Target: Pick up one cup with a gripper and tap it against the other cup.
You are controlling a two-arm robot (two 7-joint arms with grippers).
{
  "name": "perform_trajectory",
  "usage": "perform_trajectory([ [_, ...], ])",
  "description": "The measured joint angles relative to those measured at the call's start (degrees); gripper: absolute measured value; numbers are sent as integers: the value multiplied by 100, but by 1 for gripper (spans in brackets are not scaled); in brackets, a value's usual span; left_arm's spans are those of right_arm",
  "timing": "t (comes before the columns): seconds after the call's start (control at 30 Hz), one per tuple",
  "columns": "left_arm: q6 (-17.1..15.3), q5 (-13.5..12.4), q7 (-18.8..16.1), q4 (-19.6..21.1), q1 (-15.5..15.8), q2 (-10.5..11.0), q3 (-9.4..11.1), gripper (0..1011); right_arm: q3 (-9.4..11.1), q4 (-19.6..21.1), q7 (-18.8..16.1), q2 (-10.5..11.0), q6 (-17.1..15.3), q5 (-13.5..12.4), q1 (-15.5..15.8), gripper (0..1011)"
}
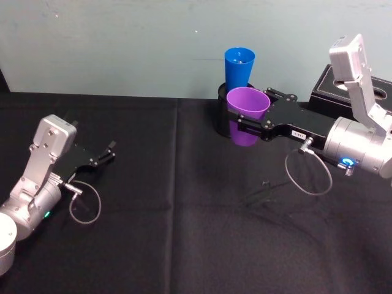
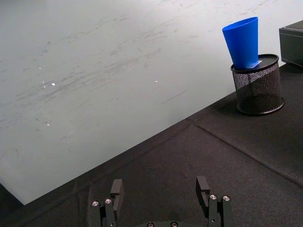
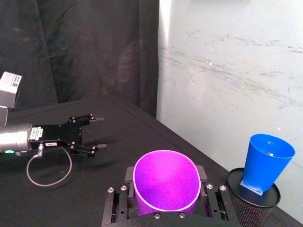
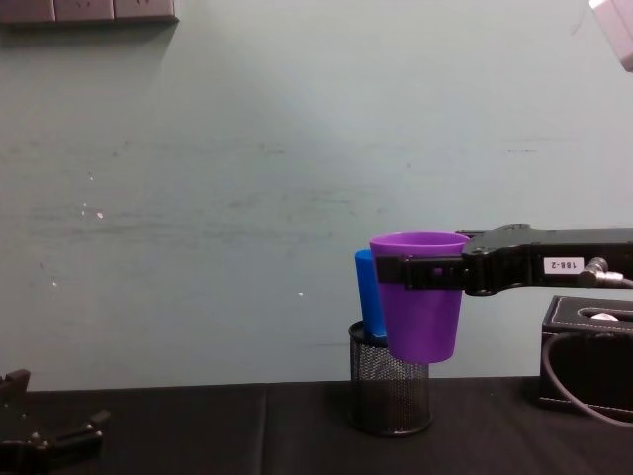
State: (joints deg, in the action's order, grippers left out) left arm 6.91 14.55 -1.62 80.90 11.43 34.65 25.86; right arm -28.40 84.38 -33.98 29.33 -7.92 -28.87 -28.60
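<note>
The purple cup (image 1: 247, 104) (image 3: 164, 182) (image 4: 420, 317) is upright, with its mouth up, its narrow base down and its long axis vertical. It is off the bench (image 1: 184, 214), at the far middle just right of centre. The right gripper (image 1: 251, 109) (image 3: 164, 175) (image 4: 415, 272) reaches in level from the right. Its fingers close on the cup from either side just under the rolled rim.

There are two cups, one purple and one blue. There are also one mesh holder, one black box and two grippers.

The blue cup (image 1: 239, 67) (image 2: 244, 42) (image 3: 266, 163) (image 4: 366, 292) stands mouth up with its base down on top of the upturned mesh holder (image 2: 258, 90) (image 3: 246, 208) (image 4: 386, 396). All of its height rises above the holder's rim, and it leans slightly. It is the one thing on the holder, which sits on the bench by the wall.

In the chest view the purple cup hangs in front of both the blue cup and the holder. Its base is a little below the holder's rim, and its rim is near the level of the blue cup's rim. The right wrist view shows a gap between the two cups. The inside of the purple cup looks bare.

The black box (image 1: 321, 82) (image 2: 291, 42) (image 4: 584, 366) sits on the bench to the right of the holder, behind the right arm.

The left gripper (image 1: 109, 153) (image 2: 160, 187) (image 3: 100, 132) lies low over the bench at the robot's left, well apart from the cups. Its fingers are spread wide around nothing.
</note>
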Motion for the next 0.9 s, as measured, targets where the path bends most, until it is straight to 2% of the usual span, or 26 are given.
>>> perform_trajectory([
  [0.9, 0, 0, 0, 0, 0, 0, 0, 1005, 0, 0, 0, 0, 0, 0, 0, 738],
])
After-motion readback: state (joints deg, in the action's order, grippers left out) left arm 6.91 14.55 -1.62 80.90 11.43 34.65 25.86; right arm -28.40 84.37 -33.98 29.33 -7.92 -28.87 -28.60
